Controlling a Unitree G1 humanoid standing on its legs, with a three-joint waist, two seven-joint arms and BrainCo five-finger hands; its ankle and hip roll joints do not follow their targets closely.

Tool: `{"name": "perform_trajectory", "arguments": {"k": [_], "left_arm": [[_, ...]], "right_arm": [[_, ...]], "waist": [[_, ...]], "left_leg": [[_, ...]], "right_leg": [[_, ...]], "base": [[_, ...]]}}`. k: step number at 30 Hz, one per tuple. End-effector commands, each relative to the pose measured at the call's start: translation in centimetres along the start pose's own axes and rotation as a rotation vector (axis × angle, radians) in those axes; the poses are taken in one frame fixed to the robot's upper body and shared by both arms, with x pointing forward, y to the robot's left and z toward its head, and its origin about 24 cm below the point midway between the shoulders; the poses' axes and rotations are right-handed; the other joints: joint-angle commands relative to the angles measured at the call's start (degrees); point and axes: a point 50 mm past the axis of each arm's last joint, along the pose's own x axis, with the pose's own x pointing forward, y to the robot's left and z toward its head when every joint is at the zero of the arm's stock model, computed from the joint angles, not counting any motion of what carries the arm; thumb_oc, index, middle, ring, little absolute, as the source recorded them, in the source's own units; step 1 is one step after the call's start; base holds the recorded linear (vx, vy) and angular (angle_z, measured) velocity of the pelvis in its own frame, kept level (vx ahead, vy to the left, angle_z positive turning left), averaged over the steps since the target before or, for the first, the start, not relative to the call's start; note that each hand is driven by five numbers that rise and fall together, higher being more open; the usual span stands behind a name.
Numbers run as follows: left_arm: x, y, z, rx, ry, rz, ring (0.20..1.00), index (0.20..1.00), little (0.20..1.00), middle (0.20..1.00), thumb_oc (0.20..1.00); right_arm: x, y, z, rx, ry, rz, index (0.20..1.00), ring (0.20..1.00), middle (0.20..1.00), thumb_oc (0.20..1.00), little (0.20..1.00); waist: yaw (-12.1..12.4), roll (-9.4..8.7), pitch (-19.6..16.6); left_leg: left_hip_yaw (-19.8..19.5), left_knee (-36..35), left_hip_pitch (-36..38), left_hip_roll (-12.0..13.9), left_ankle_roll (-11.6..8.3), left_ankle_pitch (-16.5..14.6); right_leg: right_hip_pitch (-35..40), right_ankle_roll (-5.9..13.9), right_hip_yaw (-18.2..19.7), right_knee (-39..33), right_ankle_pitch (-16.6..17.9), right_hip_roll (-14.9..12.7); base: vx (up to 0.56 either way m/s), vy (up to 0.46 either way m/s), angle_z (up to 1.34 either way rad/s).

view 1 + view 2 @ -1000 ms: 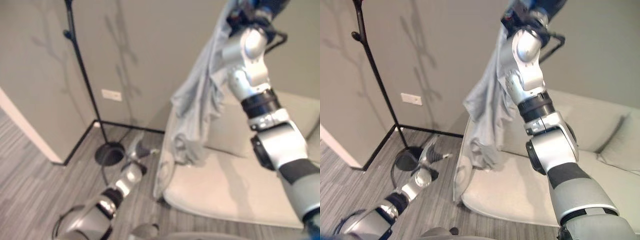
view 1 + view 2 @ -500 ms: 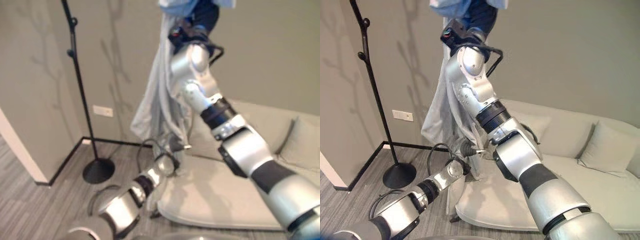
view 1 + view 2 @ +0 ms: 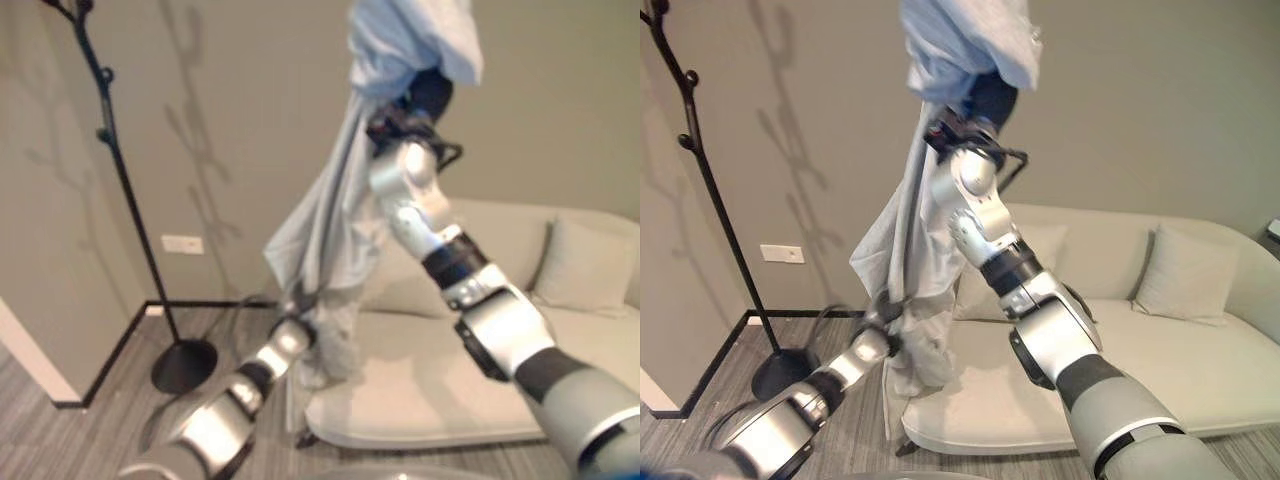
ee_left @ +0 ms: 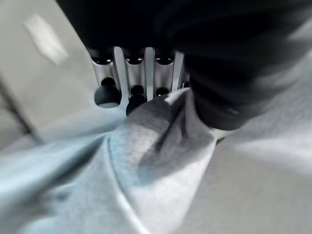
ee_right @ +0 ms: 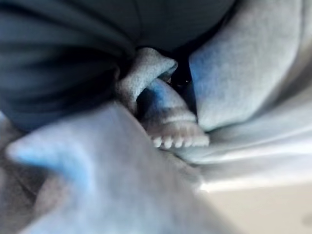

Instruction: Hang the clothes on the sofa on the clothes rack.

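Note:
A light blue-grey garment [image 3: 335,225] hangs in the air in front of the cream sofa [image 3: 450,395]. My right arm is raised high, and the garment's top is bunched over my right hand [image 3: 430,95], with folds pressed against the hand's dark cover [image 5: 146,73]. My left hand [image 3: 290,335] is low down at the garment's hanging end. In the left wrist view its curled fingers [image 4: 136,100] pinch a fold of the cloth [image 4: 161,131]. The black clothes rack [image 3: 120,180] stands to the left, by the wall corner.
The rack's round base [image 3: 183,365] rests on the grey floor near the skirting. A white wall socket [image 3: 182,243] sits between the rack and the garment. Cushions [image 3: 585,265] lean on the sofa back at the right.
The camera has swung, so the whole scene has shifted. My left hand came up from near the rack's base and closed on the garment's lower part. My right arm still holds the garment high.

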Motion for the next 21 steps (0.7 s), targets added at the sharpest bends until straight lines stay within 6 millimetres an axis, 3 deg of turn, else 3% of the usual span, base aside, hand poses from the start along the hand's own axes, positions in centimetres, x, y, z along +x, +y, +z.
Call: {"name": "perform_trajectory", "arguments": {"k": [1,2,3,5,7,8,10,11,13,14,16,17,19,20,21], "left_arm": [[1.7,2.2,1.4,0.159,-0.095,0.107,0.200,0.200,0.200,0.200,0.200],[1.3,4.8,-0.9,0.241,-0.069,0.153,0.200,0.200,0.200,0.200,0.200],[0.2,9.5,-3.4,0.342,-0.058,0.231,0.200,0.200,0.200,0.200,0.200],[-0.1,12.5,-3.1,0.384,-0.097,0.292,0.200,0.200,0.200,0.200,0.200],[-0.2,13.7,-2.6,0.385,-0.122,0.325,0.200,0.200,0.200,0.200,0.200],[-0.3,15.8,-1.7,0.421,-0.166,0.388,0.200,0.200,0.200,0.200,0.200],[-0.9,17.9,-0.9,0.466,-0.207,0.441,0.200,0.200,0.200,0.200,0.200],[-1.2,18.7,-0.7,0.491,-0.225,0.461,0.200,0.200,0.200,0.200,0.200],[-1.3,19.5,-0.4,0.525,-0.242,0.484,0.200,0.200,0.200,0.200,0.200],[-1.3,21.9,1.0,0.639,-0.297,0.540,0.200,0.200,0.200,0.200,0.200],[-1.4,22.4,1.4,0.679,-0.319,0.545,0.200,0.200,0.200,0.200,0.200],[-1.5,23.9,2.6,0.770,-0.364,0.574,0.200,0.200,0.200,0.200,0.200],[-1.4,24.4,3.1,0.813,-0.375,0.581,0.200,0.200,0.200,0.200,0.200],[-1.0,25.3,5.0,0.896,-0.436,0.591,0.200,0.200,0.200,0.200,0.200],[-0.9,25.3,5.0,0.897,-0.439,0.589,0.200,0.200,0.200,0.200,0.200]], "right_arm": [[1.9,2.4,5.4,0.031,-0.271,0.096,0.200,0.200,0.200,0.200,0.200],[2.0,1.5,6.7,0.026,-0.337,0.099,0.200,0.200,0.200,0.200,0.200],[1.6,0.4,7.7,-0.002,-0.404,0.105,0.200,0.200,0.200,0.200,0.200],[1.1,-0.2,8.4,-0.017,-0.453,0.111,0.200,0.200,0.200,0.200,0.200],[0.9,-0.4,8.9,-0.018,-0.478,0.109,0.200,0.200,0.200,0.200,0.200],[0.7,-1.1,9.6,-0.054,-0.516,0.110,0.200,0.200,0.200,0.200,0.200],[0.2,-1.9,9.8,-0.098,-0.530,0.123,0.200,0.200,0.200,0.200,0.200],[-0.2,-2.3,9.9,-0.111,-0.538,0.129,0.200,0.200,0.200,0.200,0.200],[-0.6,-2.5,9.9,-0.132,-0.553,0.137,0.200,0.200,0.200,0.200,0.200],[-1.2,-3.1,10.1,-0.178,-0.582,0.148,0.200,0.200,0.200,0.200,0.200],[-1.5,-3.3,10.1,-0.188,-0.589,0.151,0.200,0.200,0.200,0.200,0.200],[-2.1,-3.9,10.4,-0.208,-0.616,0.150,0.200,0.200,0.200,0.200,0.200],[-2.4,-4.5,10.5,-0.225,-0.625,0.137,0.200,0.200,0.200,0.200,0.200],[-3.0,-5.8,11.2,-0.276,-0.675,0.093,0.200,0.200,0.200,0.200,0.200],[-3.0,-5.9,11.2,-0.278,-0.677,0.090,0.200,0.200,0.200,0.200,0.200]], "waist": [[4.05,1.40,1.98],[5.05,2.68,3.16],[6.37,4.46,4.72],[7.22,5.41,6.76],[7.01,5.88,7.85],[6.30,6.01,9.53],[5.56,5.87,10.02],[5.33,5.72,10.03],[4.93,5.35,9.87],[3.60,4.43,9.87],[3.19,4.05,9.78],[1.82,3.49,9.48],[1.09,3.48,9.25],[-0.96,4.07,8.13],[-0.89,4.02,8.06]], "left_leg": [[-1.69,-7.35,-2.54,-2.35,-0.34,6.82],[-2.92,-7.96,-3.49,-1.84,-1.02,7.95],[-5.34,-9.36,-4.56,-1.28,-1.82,10.08],[-5.67,-9.47,-6.25,-1.84,-2.62,10.56],[-4.80,-9.38,-7.71,-2.10,-2.80,10.96],[2.69,-7.53,-9.51,-1.81,-1.34,9.28],[10.63,-4.36,-10.39,-0.71,0.08,7.59],[12.78,-3.11,-10.33,0.02,0.29,6.92],[14.41,-2.02,-9.86,0.85,0.34,5.99],[16.68,-0.24,-7.81,3.40,0.12,3.24],[17.00,-0.09,-6.50,4.41,0.06,2.19],[17.77,-0.04,-3.42,7.13,-0.56,0.17],[18.07,-0.89,-1.78,8.47,-0.94,-0.09],[20.98,-3.98,0.35,12.15,-2.62,1.15],[20.87,-4.25,0.42,12.14,-2.67,1.33]], "right_leg": [[3.29,0.10,-0.55,-3.16,-0.68,0.78],[3.13,-0.33,-1.25,-4.01,-0.35,1.69],[3.05,-1.00,-2.88,-4.77,-0.08,2.79],[2.90,-1.23,-4.57,-4.95,-0.27,2.76],[2.62,-1.22,-5.59,-5.05,0.20,2.67],[2.01,-1.09,-7.11,-4.95,0.86,1.74],[1.22,-0.24,-8.63,-6.17,2.50,0.38],[1.01,0.11,-9.21,-6.88,3.32,-0.28],[0.71,0.57,-9.79,-7.72,4.36,-1.15],[-0.25,1.52,-11.22,-9.04,6.58,-3.38],[-0.14,1.81,-11.71,-9.81,7.11,-4.01],[-0.18,2.34,-12.79,-10.76,8.08,-5.48],[-0.15,2.44,-13.47,-10.90,8.11,-5.85],[0.17,3.00,-16.19,-11.48,8.24,-6.75],[0.23,2.98,-16.32,-11.55,8.25,-6.70]], "base": [[-0.34,-0.085,0.54],[-0.46,-0.091,0.69],[-0.43,-0.075,0.50],[-0.32,-0.023,0.48],[-0.22,0.030,0.82],[-0.23,0.068,1.02],[-0.23,0.099,0.78],[-0.12,0.079,0.43],[-0.12,0.103,0.28],[-0.12,0.119,0.15],[-0.08,0.115,0.37],[-0.03,0.174,0.48],[0.03,0.173,0.39],[0.06,0.148,0.56],[0.16,0.203,0.73]]}}
